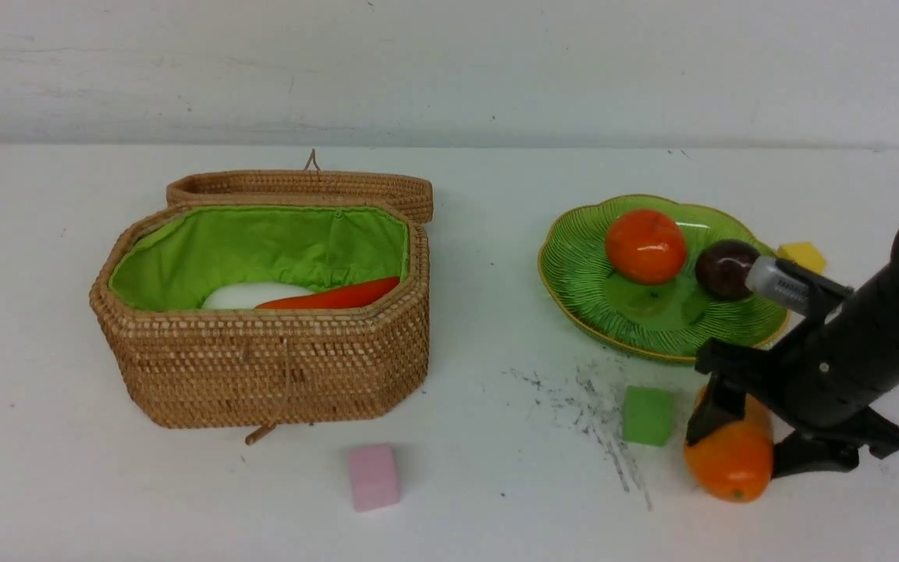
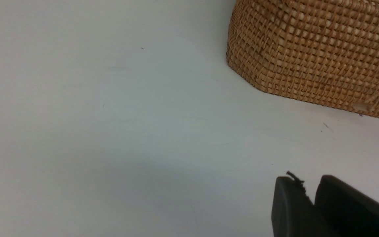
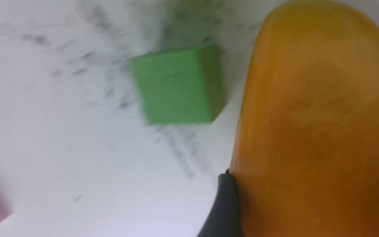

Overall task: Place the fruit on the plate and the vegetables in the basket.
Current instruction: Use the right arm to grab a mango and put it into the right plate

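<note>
The orange-yellow mango (image 1: 730, 460) (image 3: 317, 115) is held just above the table in front of the plate. My right gripper (image 1: 740, 451) is closed on it, holding it between its fingers. On the green plate (image 1: 574, 257) sit the orange-red persimmon (image 1: 644, 246) and the dark mangosteen (image 1: 724, 269). The wicker basket (image 1: 262, 367) (image 2: 314, 49) stands open at the left, holding the white radish (image 1: 250, 295) and the orange-red carrot piece (image 1: 340, 297). My left gripper (image 2: 309, 186) shows only in its wrist view, shut and empty, low over bare table near the basket's corner.
A green foam cube (image 1: 647, 415) (image 3: 179, 85) sits just left of the mango. A pink cube (image 1: 374, 476) lies in front of the basket, and a yellow cube (image 1: 802, 255) behind the plate. Dark scuff marks (image 1: 590, 406) streak the table by the green cube.
</note>
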Motion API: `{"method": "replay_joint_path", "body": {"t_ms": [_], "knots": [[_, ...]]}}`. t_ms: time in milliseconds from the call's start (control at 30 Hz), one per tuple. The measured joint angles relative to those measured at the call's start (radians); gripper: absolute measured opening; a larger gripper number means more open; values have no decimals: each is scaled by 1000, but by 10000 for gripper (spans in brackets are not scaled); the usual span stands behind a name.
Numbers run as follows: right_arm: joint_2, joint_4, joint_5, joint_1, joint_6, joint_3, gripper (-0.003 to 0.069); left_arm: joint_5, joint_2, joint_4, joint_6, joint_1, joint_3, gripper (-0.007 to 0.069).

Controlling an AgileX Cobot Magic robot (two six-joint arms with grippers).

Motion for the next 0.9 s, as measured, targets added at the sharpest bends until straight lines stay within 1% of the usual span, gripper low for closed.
{"method": "replay_joint_path", "body": {"t_ms": [133, 233, 267, 300, 333, 367, 433, 467, 533, 600, 633, 733, 900], "knots": [[-118, 54, 23, 0, -106, -41, 573, 0, 0, 0, 0, 0, 0, 114], [-147, 63, -4, 0, -252, -117, 573, 0, 0, 0, 0, 0, 0, 118], [-147, 66, -23, 1, -337, -152, 573, 0, 0, 0, 0, 0, 0, 120], [-144, 66, -31, 1, -391, -167, 573, 0, 0, 0, 0, 0, 0, 121], [-129, 66, -53, 5, -518, -221, 573, 0, 0, 0, 0, 0, 0, 124], [-116, 66, -60, 9, -601, -248, 573, 0, 0, 0, 0, 0, 0, 125], [-65, 67, -62, 20, -733, -315, 573, 0, 0, 0, 0, 0, 0, 128], [-34, 68, -56, 23, -769, -341, 573, 0, 0, 0, 0, 0, 0, 130], [9, 67, -43, 25, -802, -369, 573, 0, 0, 0, 0, 0, 0, 131], [109, 38, -17, 28, -873, -415, 573, 0, 0, 0, 0, 0, 0, 134], [117, 38, -16, 28, -873, -418, 573, 0, 0, 0, 0, 0, 0, 134], [236, -53, -15, 29, -983, -458, 573, 0, 0, 0, 0, 0, 0, 137], [299, -100, -77, 29, -1022, -482, 573, 0, 0, 0, 0, 0, 0, 144]]}}
